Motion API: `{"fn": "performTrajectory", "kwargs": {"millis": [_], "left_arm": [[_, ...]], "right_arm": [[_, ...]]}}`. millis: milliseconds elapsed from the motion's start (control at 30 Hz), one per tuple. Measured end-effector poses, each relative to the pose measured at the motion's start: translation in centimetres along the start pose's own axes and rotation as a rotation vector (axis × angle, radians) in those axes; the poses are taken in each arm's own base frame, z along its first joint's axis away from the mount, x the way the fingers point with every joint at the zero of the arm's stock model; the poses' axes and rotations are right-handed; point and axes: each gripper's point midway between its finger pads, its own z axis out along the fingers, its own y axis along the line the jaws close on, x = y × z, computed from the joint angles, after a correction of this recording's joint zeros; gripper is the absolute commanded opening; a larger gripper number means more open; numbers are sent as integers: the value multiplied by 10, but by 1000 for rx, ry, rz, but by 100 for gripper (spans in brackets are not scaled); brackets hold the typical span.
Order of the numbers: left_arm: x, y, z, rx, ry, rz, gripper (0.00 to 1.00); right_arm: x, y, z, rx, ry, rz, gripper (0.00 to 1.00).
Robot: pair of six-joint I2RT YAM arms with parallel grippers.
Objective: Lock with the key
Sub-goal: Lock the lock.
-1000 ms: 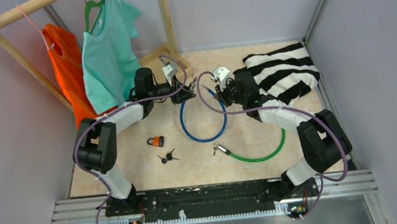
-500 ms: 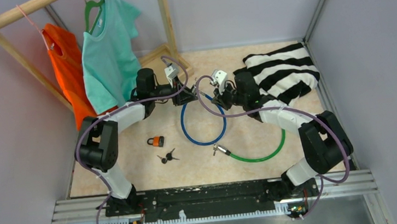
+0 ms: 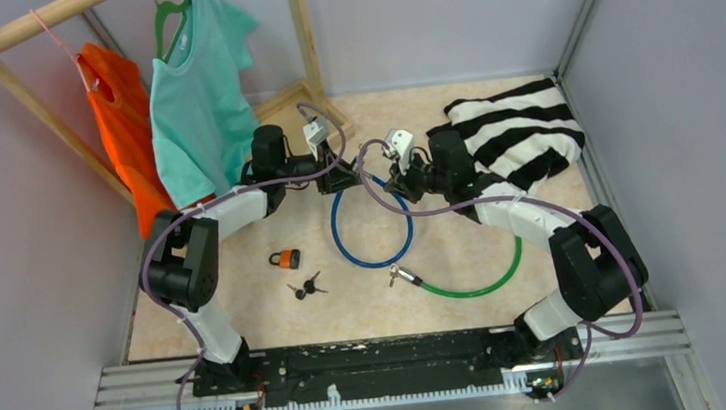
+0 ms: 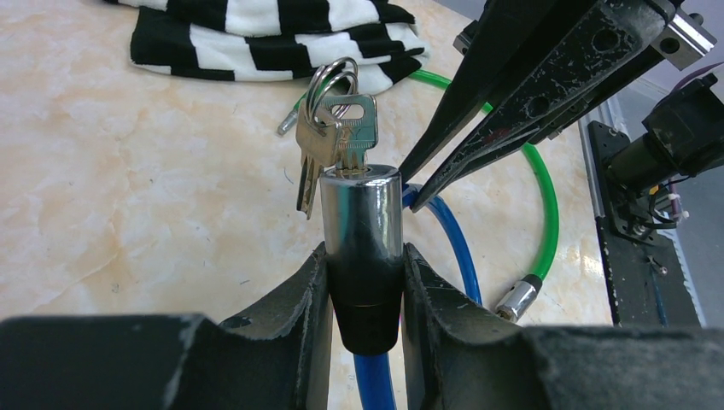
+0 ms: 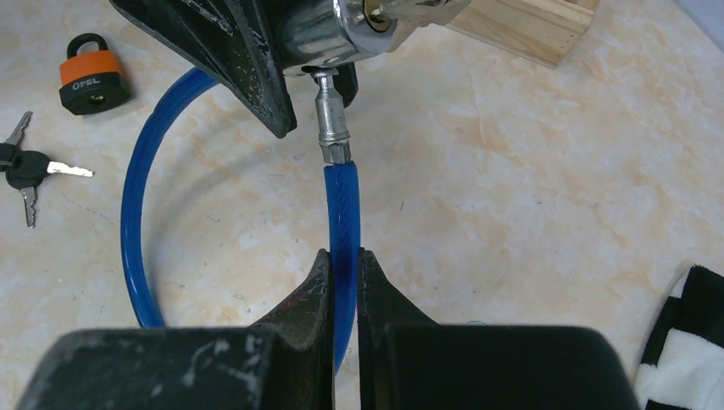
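My left gripper (image 4: pixel 363 256) is shut on the black collar of a chrome lock cylinder (image 4: pixel 360 218) at one end of the blue cable (image 3: pixel 371 229). A silver key (image 4: pixel 350 128) on a ring with spare keys sticks out of the cylinder's top. My right gripper (image 5: pixel 343 256) is shut on the blue cable (image 5: pixel 343 213) just below its metal pin (image 5: pixel 331 115). The pin's tip meets the side of the cylinder (image 5: pixel 341 30); how deep it sits is hidden. In the top view both grippers (image 3: pixel 344 175) (image 3: pixel 387 185) meet above the blue loop.
An orange padlock (image 3: pixel 287 259) and black-headed keys (image 3: pixel 306 289) lie left of the loop. A green cable lock (image 3: pixel 477 279) curves at the front right. A striped cloth (image 3: pixel 523 134) lies at the back right. A wooden rack (image 3: pixel 289 102) with shirts stands at the back left.
The two grippers have drifted slightly closer together, with the right one moving left toward the cylinder. Both grips are unchanged.
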Motion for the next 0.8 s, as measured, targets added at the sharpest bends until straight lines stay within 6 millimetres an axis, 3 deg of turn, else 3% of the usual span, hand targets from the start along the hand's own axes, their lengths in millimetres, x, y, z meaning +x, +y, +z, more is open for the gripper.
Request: {"fn": "performTrajectory", "kwargs": {"millis": [800], "left_arm": [[2, -11, 5, 69, 26, 55, 0]], "right_arm": [[-6, 8, -3, -50, 36, 0, 0]]}}
